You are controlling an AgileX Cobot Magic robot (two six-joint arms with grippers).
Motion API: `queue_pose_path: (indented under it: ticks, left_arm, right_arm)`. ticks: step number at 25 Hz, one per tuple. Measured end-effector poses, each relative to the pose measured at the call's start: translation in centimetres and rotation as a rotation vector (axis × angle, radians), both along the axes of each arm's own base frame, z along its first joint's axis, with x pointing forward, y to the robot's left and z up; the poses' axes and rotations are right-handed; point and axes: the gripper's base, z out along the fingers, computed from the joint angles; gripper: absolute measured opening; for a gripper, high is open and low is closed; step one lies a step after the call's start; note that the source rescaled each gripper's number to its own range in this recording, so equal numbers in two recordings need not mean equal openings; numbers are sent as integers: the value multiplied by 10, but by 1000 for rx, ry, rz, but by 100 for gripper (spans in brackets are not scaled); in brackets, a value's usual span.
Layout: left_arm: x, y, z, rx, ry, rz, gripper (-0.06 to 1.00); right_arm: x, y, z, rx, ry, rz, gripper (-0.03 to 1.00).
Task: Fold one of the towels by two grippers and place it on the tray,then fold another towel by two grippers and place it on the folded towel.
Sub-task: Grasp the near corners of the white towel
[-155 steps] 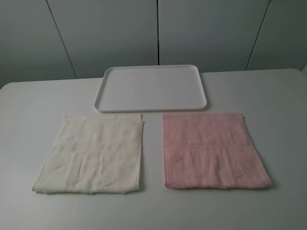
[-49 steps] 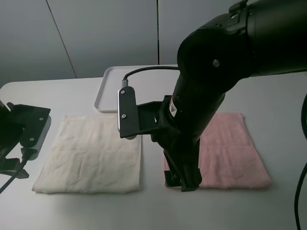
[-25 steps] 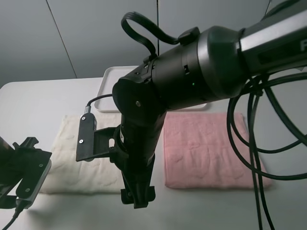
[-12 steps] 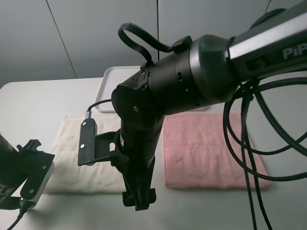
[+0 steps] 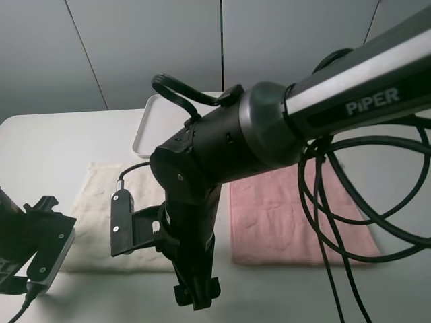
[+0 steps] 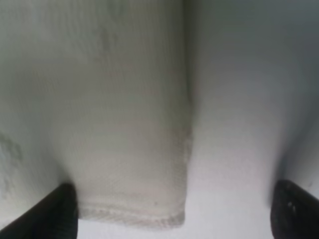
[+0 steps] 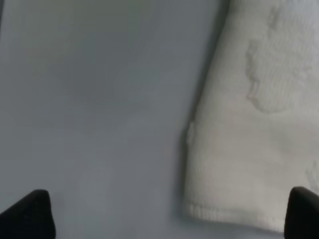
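A cream towel lies flat on the left of the table, and a pink towel lies flat on the right. The white tray stands behind them, mostly hidden by my right arm. My left gripper hovers at the cream towel's near left corner. In the left wrist view it is open with that corner between the fingertips. My right gripper reaches across to the cream towel's near right corner. In the right wrist view it is open, with the corner towards one side.
The white table carries everything. My right arm's thick body and looping black cables hang over the pink towel and the middle of the table. Grey wall panels stand behind the tray.
My right arm swung from the pink towel across to the cream towel's near right corner and has sunk a little lower. My left gripper came down at the near left corner and now holds still.
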Motion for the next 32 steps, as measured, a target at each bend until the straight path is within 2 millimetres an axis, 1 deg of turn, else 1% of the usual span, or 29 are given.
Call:
queue_pose_path:
  ticks: [4, 8, 17, 24, 25, 27, 30, 32]
  left_arm:
    - [0, 0, 0, 0, 0, -2, 100]
    - [0, 0, 0, 0, 0, -2, 100]
    - [0, 0, 0, 0, 0, 0, 100]
    - [0, 0, 0, 0, 2, 16, 100]
    - [0, 0, 0, 0, 2, 16, 100]
    - [0, 0, 0, 0, 2, 16, 100]
    - [0, 0, 0, 0, 2, 16, 100]
    - [0, 0, 0, 0, 2, 16, 100]
  right_arm:
    - [1, 2, -4, 11, -8, -2, 100]
    - [1, 2, -14, -8, 3, -12, 100]
    - [2, 1, -28, -50, 10, -4, 100]
    - [2, 1, -30, -48, 9, -9, 99]
    - [2, 1, -30, -48, 8, -15, 96]
    - [3, 2, -31, -42, 4, -29, 82]
    - [4, 4, -31, -30, -1, -48, 51]
    - [5, 5, -32, -22, -5, -60, 29]
